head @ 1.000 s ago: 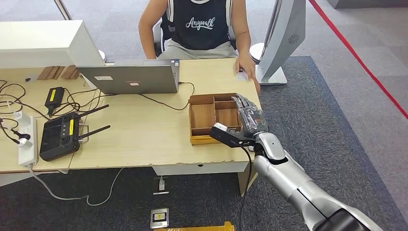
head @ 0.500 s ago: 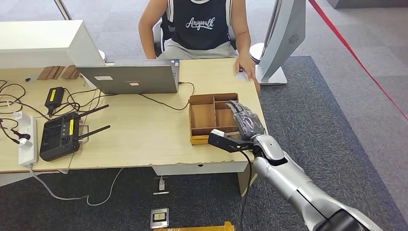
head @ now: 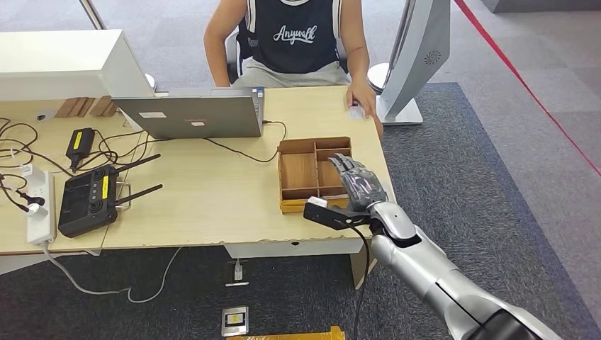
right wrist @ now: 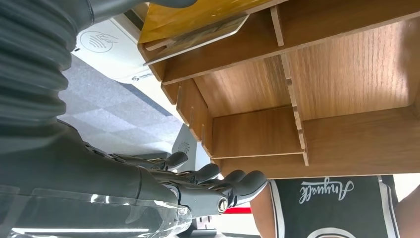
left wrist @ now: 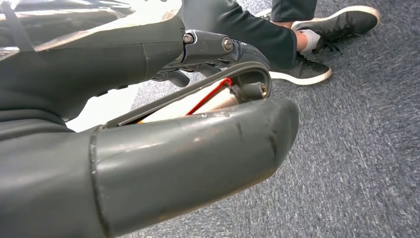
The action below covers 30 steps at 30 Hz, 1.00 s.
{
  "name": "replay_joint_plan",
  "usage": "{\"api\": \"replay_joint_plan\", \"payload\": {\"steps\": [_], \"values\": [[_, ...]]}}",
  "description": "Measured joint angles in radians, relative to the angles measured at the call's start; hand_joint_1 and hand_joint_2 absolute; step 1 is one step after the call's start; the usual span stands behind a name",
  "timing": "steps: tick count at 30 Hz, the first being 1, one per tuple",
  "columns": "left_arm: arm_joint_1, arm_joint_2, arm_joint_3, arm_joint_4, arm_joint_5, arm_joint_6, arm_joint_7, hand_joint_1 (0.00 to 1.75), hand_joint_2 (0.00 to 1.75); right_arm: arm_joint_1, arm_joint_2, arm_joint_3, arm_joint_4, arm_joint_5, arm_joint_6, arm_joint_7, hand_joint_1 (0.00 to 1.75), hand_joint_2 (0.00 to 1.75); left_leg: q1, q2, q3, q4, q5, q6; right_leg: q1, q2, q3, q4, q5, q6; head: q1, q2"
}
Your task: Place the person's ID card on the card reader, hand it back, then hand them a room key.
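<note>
My right hand (head: pixel 358 188) hovers with spread fingers over the right, near part of the wooden compartment tray (head: pixel 298 144) and holds nothing. In the right wrist view the dark fingers (right wrist: pixel 208 181) stretch out beside the tray's dividers (right wrist: pixel 292 94). A thin flat piece leans at the tray's yellow near side. A white card reader (right wrist: pixel 106 47) with a contactless mark sits beside the tray. The person's hand (head: pixel 365 99) rests on a small white card (head: pixel 356 111) at the table's far right. My left hand (left wrist: pixel 188 148) hangs over the carpet, holding nothing.
A laptop (head: pixel 191 113) stands behind the tray, its cable running toward it. A black controller (head: pixel 88 202), a power strip (head: pixel 39 209) and tangled cables fill the left of the table. A grey kiosk stand (head: pixel 414 57) rises at the far right corner.
My right hand has drawn back a little toward the tray's near edge and to the left, fingers tilting up. The person's hand has stayed on the white card.
</note>
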<state>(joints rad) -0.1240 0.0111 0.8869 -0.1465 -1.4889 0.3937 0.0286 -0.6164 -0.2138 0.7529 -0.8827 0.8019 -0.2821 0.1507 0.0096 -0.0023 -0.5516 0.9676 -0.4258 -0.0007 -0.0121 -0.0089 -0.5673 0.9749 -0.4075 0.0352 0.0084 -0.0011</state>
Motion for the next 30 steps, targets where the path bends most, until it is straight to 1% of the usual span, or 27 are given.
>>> {"api": "replay_joint_plan", "payload": {"steps": [9, 16, 30], "values": [[0.000, 0.000, 0.000, 0.000, -0.002, 0.000, -0.002, 0.00, 0.00, 0.009, -0.008, 0.008, -0.012, -0.001, 0.030, 0.005, 0.00, 1.75, 0.000, 0.000, 0.000, 0.000, 0.000, 0.000, 0.000, 0.000, 0.000, 0.000, 0.000, 0.000, 0.000, 0.000], [0.000, 0.000, 0.000, 0.000, -0.003, 0.001, -0.003, 0.00, 0.00, 0.016, -0.016, 0.008, -0.019, -0.002, 0.030, 0.022, 0.00, 1.75, 0.000, 0.000, 0.000, 0.000, 0.000, 0.000, 0.000, 0.000, 0.000, 0.000, 0.000, 0.000, 0.000, 0.000], [0.000, 0.000, 0.000, 0.000, -0.003, 0.001, -0.003, 0.00, 0.00, 0.018, -0.023, 0.009, -0.019, -0.002, 0.030, 0.023, 0.00, 1.75, 0.000, 0.000, 0.000, 0.000, 0.000, 0.000, 0.000, 0.000, 0.000, 0.000, 0.000, 0.000, 0.000, 0.000]]}}
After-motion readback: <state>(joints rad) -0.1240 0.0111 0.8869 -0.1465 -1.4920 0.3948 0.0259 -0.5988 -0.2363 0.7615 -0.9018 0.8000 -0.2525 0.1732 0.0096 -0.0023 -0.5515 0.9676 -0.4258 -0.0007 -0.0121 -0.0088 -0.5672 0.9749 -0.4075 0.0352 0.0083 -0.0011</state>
